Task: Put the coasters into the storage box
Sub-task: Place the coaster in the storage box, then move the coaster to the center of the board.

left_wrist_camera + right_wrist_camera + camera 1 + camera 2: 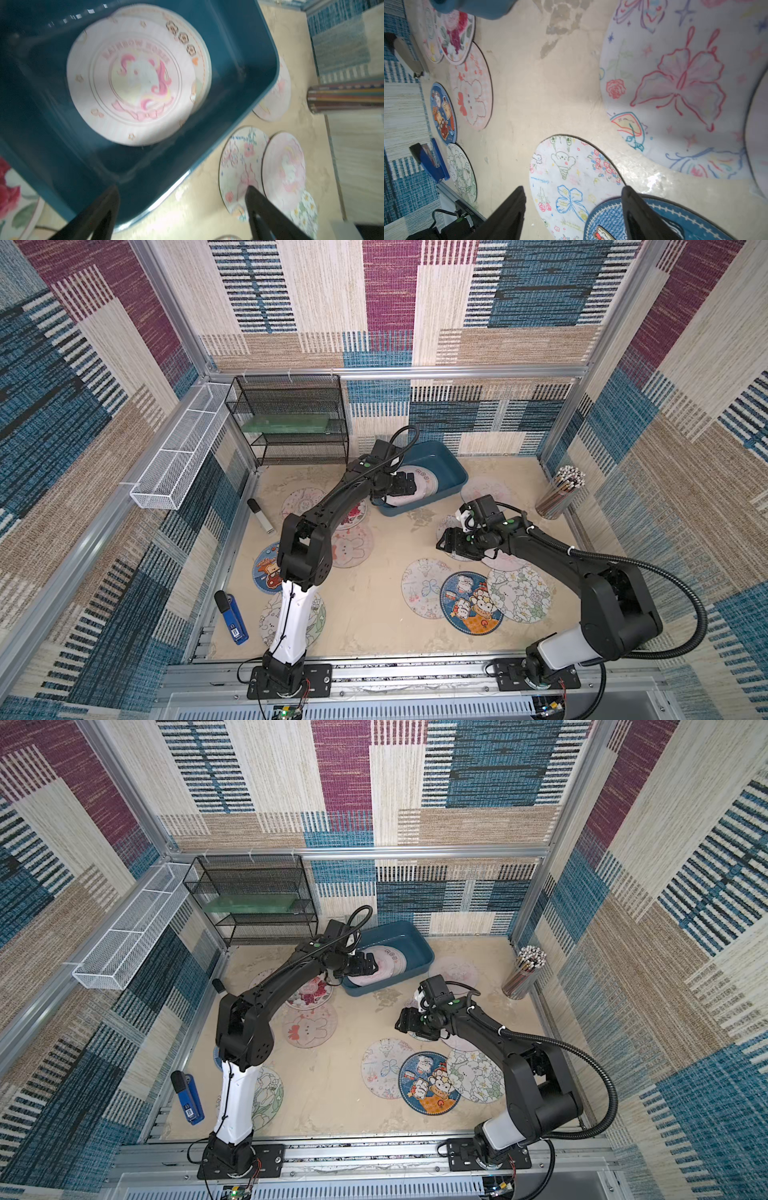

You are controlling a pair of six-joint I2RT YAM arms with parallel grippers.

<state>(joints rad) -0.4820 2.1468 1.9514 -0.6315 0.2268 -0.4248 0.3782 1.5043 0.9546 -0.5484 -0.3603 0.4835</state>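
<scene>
Top views, both of them, show you the sandy beige tabletop (374, 626) with thin round printed coasters (424, 593) lying flat on it, on both sides of the arms. The shallow teal-blue plastic storage box (451, 472) stands at the far middle of the table. Inside it you see two pale pink coasters, one lying on the other and a little shifted.

The upper one is the unicorn coaster (133, 83). The left gripper (181, 189) hangs over the near end of the box. Its black fingers (108, 207) stand wide apart with nothing between them. The unicorn coaster lies on the box floor ahead of the fingertips, clearly apart from them.

The right gripper (573, 188) hangs over the coasters on the right side of the table. Its fingers (637, 212) are also spread and hold nothing. In the right wrist view, the white ice-cream coaster (571, 166) lies on the table below the gap between them. The dark blue coaster (675, 216) overlaps its edge and lies under one finger. The tips do not touch either one.
</scene>
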